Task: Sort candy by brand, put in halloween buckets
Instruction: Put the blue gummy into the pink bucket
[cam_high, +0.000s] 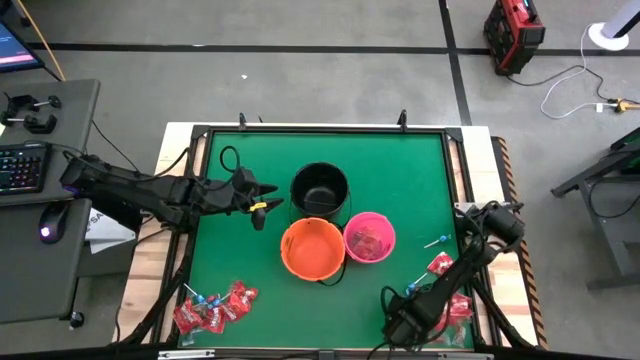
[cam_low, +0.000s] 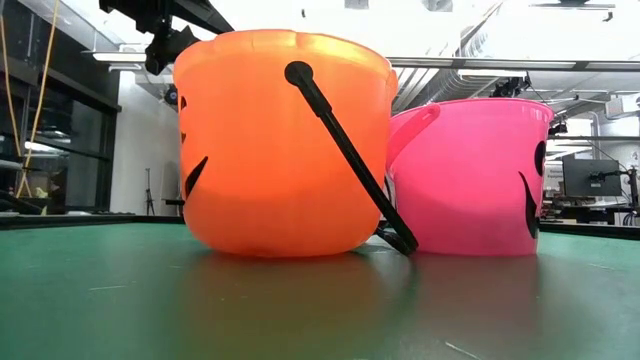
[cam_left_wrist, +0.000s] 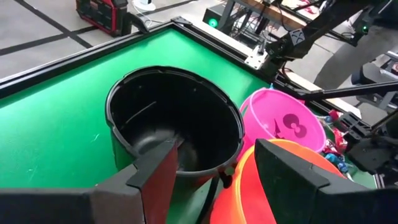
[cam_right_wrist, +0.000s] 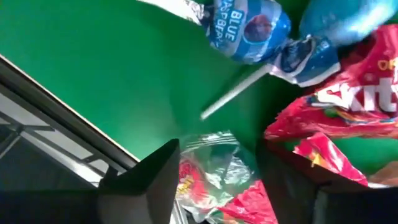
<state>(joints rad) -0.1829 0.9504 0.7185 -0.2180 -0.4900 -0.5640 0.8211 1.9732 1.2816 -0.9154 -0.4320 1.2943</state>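
We have the right gripper (cam_high: 398, 325) down low over the candy pile at the near right corner of the green table (cam_high: 400, 180). In its wrist view the jaws stand spread, and between them lies a crumpled red packet (cam_right_wrist: 214, 171) with a clear shiny end, not yet pinched. The packet sits right at the fingertips, so the coming move looks to us like a short descent and a squeeze. Just beyond the jaws a blue lollipop (cam_right_wrist: 249, 28) lies with its white stick slanting toward the packet, and a red Skittles packet (cam_right_wrist: 348, 102) lies beside it. Whether the fingers already touch the wrapper we cannot tell.

The left gripper (cam_high: 262, 207) hovers beside the black bucket (cam_high: 320, 188), jaws spread and holding nothing. A second pile of red packets and blue lollipops (cam_high: 212, 307) waits at the near left corner, which the left arm is nearer.

The orange bucket (cam_high: 313, 249) and the pink bucket (cam_high: 370, 237) stand touching in mid-table; the pink one already holds some red packets. We judge the right arm's haul belongs there if it lifts a red packet.
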